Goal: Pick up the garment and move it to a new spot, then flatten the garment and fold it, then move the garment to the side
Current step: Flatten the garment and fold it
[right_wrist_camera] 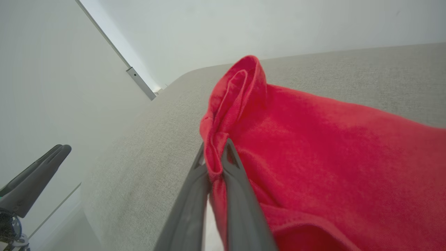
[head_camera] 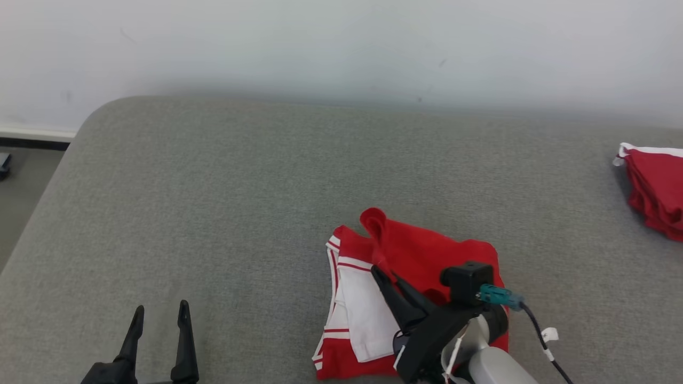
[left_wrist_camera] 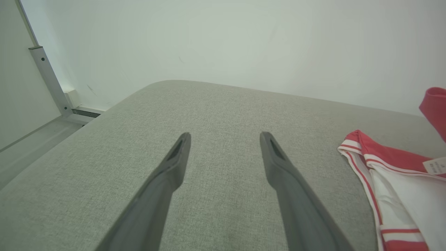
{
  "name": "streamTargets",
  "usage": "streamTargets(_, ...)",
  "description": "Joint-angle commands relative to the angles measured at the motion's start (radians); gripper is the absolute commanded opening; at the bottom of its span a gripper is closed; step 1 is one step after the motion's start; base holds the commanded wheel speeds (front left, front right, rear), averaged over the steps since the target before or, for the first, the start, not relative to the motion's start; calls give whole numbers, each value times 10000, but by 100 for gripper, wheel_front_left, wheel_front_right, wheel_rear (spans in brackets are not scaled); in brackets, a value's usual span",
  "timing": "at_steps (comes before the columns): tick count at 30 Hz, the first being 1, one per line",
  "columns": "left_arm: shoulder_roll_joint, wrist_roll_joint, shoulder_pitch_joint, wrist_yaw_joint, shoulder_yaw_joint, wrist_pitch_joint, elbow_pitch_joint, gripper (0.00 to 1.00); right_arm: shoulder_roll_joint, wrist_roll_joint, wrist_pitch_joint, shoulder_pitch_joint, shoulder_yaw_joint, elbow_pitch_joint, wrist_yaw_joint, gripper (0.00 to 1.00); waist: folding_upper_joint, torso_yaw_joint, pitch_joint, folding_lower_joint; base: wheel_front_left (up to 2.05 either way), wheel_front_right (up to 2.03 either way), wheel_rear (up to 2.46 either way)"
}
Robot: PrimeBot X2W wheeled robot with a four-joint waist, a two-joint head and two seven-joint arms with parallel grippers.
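The garment (head_camera: 427, 250) is red with white panels and red-striped trim, lying partly folded on the grey cushion (head_camera: 240, 202) at the lower middle. My right gripper (head_camera: 385, 273) is shut on a bunched red fold of the garment (right_wrist_camera: 313, 139), lifting that fold into a small peak; in the right wrist view the cloth is pinched between the fingers (right_wrist_camera: 237, 181). My left gripper (head_camera: 161, 310) stands open over bare cushion at the lower left, well apart from the garment. In the left wrist view the left gripper (left_wrist_camera: 224, 136) is open, with the garment's striped edge (left_wrist_camera: 386, 181) at the right.
A second red and white cloth pile (head_camera: 653, 186) lies at the cushion's right edge. A pale wall (head_camera: 341, 48) runs behind the cushion. The floor (head_camera: 21, 186) drops away past the cushion's left edge. A cable (head_camera: 539, 330) trails from the right wrist.
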Motion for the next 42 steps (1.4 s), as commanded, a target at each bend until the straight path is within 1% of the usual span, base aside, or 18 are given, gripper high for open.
streamTargets(1,-17,-39,-101,42,-34,-31,36,100,121,-9,-73,-113,67,142,-29,0,0,303,158,0,0,0,0)
streamTargets(5,-18,-106,-192,70,-146,-31,140,100,362,21,-290,-373,361,996,-29,0,0,471,192,0,0,0,0)
streamTargets(7,-18,-122,-194,75,-192,-31,175,100,377,-383,-421,-536,534,1550,-29,0,0,522,182,0,0,0,0)
streamTargets(9,-17,-136,-211,76,-198,-31,198,100,457,-412,-763,-604,668,1862,-29,84,0,550,172,0,0,0,0)
streamTargets(10,-17,-134,-220,77,-170,-32,204,100,480,-394,-926,-620,714,1976,-29,100,0,545,159,0,0,0,0)
streamTargets(13,-19,-117,-151,98,-77,-32,198,100,425,-385,-1474,-755,821,2041,-29,100,0,450,101,0,0,0,0)
streamTargets(18,-19,-83,57,141,47,-32,105,100,-198,-396,-2224,-684,755,1471,-29,100,0,192,-7,0,0,0,0)
streamTargets(19,-16,-74,99,142,109,-32,70,100,-469,-389,-2423,-503,516,1116,-29,100,0,94,-45,0,0,0,0)
streamTargets(21,-18,-60,173,141,163,-32,35,100,-742,-450,-2577,-283,139,741,-29,100,0,-7,-81,0,0,0,0)
streamTargets(25,-19,-9,304,141,267,-32,-86,100,-1076,-605,-2798,294,-806,-12,-29,100,0,-214,-135,0,0,0,0)
streamTargets(29,-18,97,464,111,422,-32,-169,100,-1098,-800,-2916,955,-1760,-573,-29,100,0,-446,-195,0,0,0,0)
streamTargets(36,-18,302,725,89,571,-32,-409,100,-697,-1230,-3089,2007,-3175,-1163,-29,100,0,-908,-342,0,0,0,0)
streamTargets(40,-20,420,813,10,737,-32,-491,100,-404,-1423,-3148,2498,-3743,-1316,-29,100,0,-1159,-451,0,0,0,0)
streamTargets(42,-18,468,839,22,755,-32,-507,100,-347,-1451,-3159,2610,-3847,-1350,-29,100,0,-1210,-482,0,0,0,0)
